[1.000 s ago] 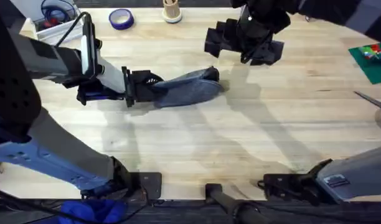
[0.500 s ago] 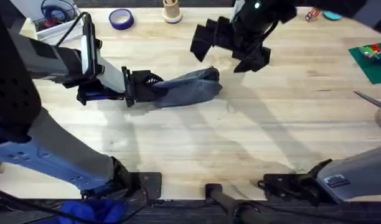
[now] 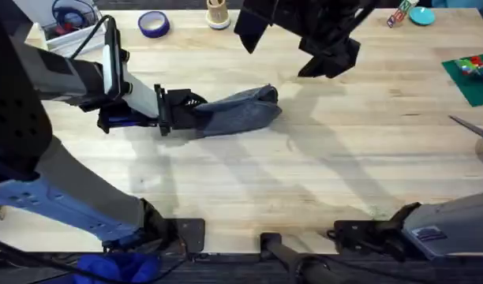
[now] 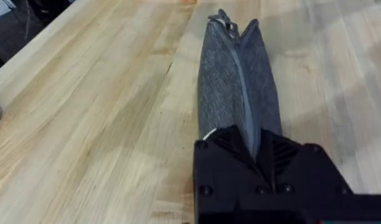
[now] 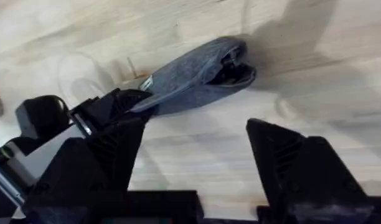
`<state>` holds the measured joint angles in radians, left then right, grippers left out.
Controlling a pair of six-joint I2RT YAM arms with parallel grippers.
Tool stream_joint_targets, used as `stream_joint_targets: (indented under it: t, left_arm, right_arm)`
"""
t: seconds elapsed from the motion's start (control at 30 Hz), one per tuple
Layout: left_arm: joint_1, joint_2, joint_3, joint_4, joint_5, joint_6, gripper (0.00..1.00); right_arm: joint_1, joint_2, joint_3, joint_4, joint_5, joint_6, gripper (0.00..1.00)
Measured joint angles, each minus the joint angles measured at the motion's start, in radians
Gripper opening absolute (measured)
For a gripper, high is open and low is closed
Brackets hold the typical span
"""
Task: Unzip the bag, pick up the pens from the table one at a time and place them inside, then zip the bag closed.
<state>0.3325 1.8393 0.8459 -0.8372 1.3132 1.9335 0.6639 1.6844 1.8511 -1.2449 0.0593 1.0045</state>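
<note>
Bag (image 3: 237,112) lies left of centre on table (image 3: 320,173), its left end clamped by left gripper (image 3: 177,112), apparently anchoring it. Right gripper (image 3: 297,39), fingers apart, hangs above the far end.

Left tool (image 4: 259,163) clamped on near end of grey bag (image 4: 237,81). Bag lies lengthwise on wooden desk (image 4: 97,118), zipper running along top, far end slightly parted.
</note>
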Motion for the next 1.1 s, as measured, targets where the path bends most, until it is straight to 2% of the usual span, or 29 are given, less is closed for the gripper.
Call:
stream_joint_targets:
  t: [0.5, 0.83, 1.1]
  left_arm:
    - [0.0, 0.0, 0.0, 0.0, 0.0, 0.0, 0.039]
    - [0.0, 0.0, 0.0, 0.0, 0.0, 0.0, 0.039]
    - [0.0, 0.0, 0.0, 0.0, 0.0, 0.0, 0.039]
  right_arm:
    - [0.014, -0.002, 0.004, -0.02, 0.01, 0.118, 0.998]
    - [0.034, 0.033, 0.005, -0.066, 0.14, 0.403, 0.997]
    - [0.079, 0.065, 0.005, -0.056, 0.199, 0.486, 0.996]
